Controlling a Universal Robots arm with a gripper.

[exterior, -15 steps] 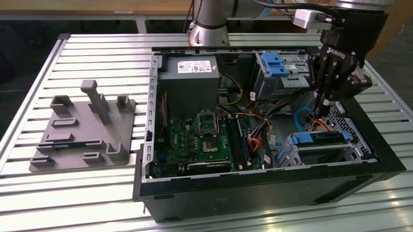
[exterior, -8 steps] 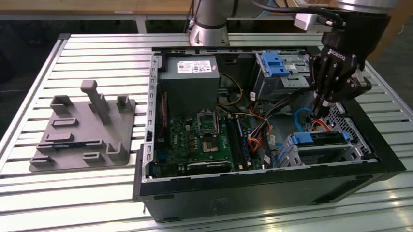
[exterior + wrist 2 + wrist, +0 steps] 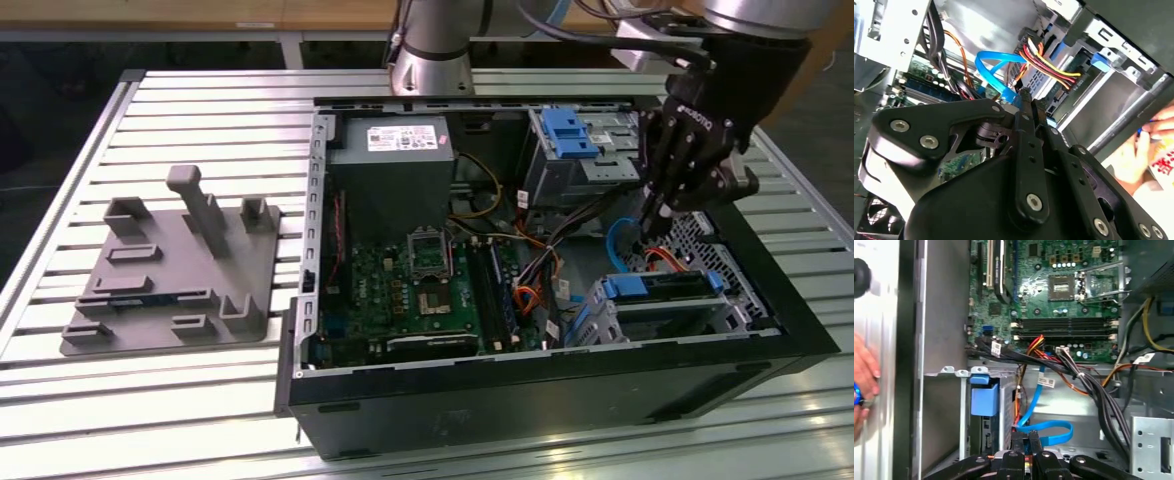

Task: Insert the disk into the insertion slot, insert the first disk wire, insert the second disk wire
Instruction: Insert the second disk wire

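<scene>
Blue cable (image 3: 1046, 432) between closed jaws, disk (image 3: 663, 288) seated in insertion slot (image 3: 721, 305)

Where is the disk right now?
In the exterior view, the disk sits in the metal cage at the case's right, just below the hand.

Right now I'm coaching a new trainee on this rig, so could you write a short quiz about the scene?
1. True or false: the disk sits inside the insertion slot.
2. The gripper is closed on: A) the blue flat cable; B) a screwdriver; C) a memory stick.
3. Fill in: the grey fixture lies at the exterior view's ____ of the computer case.
Key: 1 true; 2 A; 3 left.
</scene>
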